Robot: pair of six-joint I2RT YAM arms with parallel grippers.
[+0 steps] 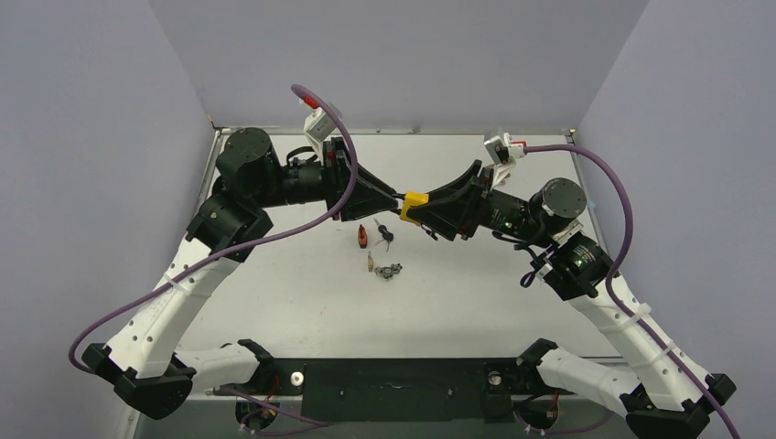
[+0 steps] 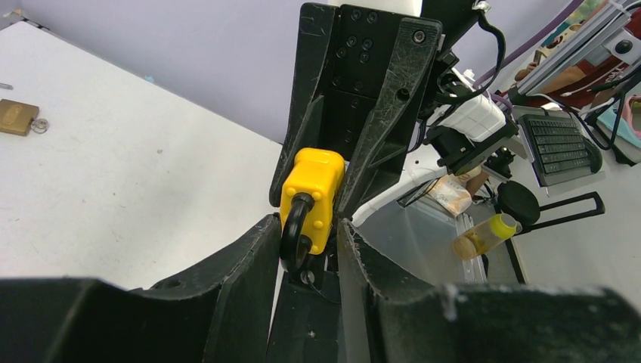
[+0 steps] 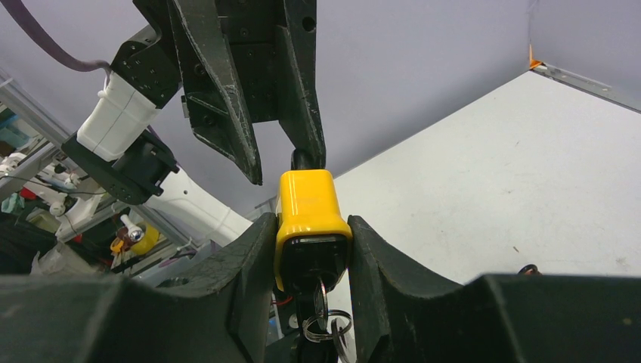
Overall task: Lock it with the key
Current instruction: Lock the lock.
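The top camera sits high above and behind the arms [image 1: 197,283], looking down and forward from far off, so it takes in the whole counter [image 1: 293,311] out to the walls [image 1: 393,55] on 3 sides. The 2 wrist cameras sit very near, each looking out along its own fingers. The left wrist view looks over the left pincer [image 2: 306,257] straight at the right pincer [image 2: 310,206], and the right wrist view faces back the opposite way. All 3 views share the yellow padlock [image 3: 306,208] where the pincers meet. It is small and near the middle from above, and large and central from both wrists.
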